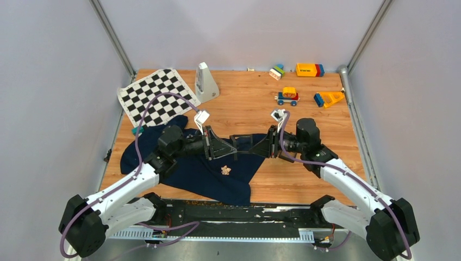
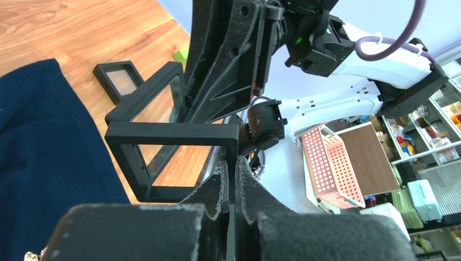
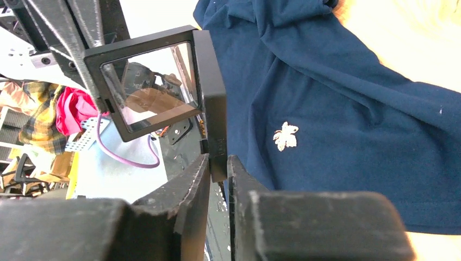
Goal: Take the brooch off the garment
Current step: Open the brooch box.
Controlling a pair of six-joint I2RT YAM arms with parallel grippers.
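Observation:
The dark navy garment (image 1: 185, 168) lies spread at the table's front left, and also shows in the left wrist view (image 2: 43, 152) and the right wrist view (image 3: 337, 109). A small pale leaf-shaped brooch (image 1: 225, 171) sits on it, clear in the right wrist view (image 3: 285, 136). Both grippers meet above the garment's right part, holding an opened black windowed frame case (image 1: 243, 142). My left gripper (image 1: 232, 148) is shut on one frame half (image 2: 171, 133). My right gripper (image 1: 256, 147) is shut on the other half's edge (image 3: 215, 109). The brooch lies below, apart from both.
A black-and-white chequered mat (image 1: 155, 95) and a white pyramid-shaped object (image 1: 205, 81) stand at the back left. Toy blocks (image 1: 310, 69), a toy car (image 1: 287, 96) and a blue-orange toy (image 1: 329, 98) lie at the back right. Another black frame (image 2: 117, 79) lies on the wood.

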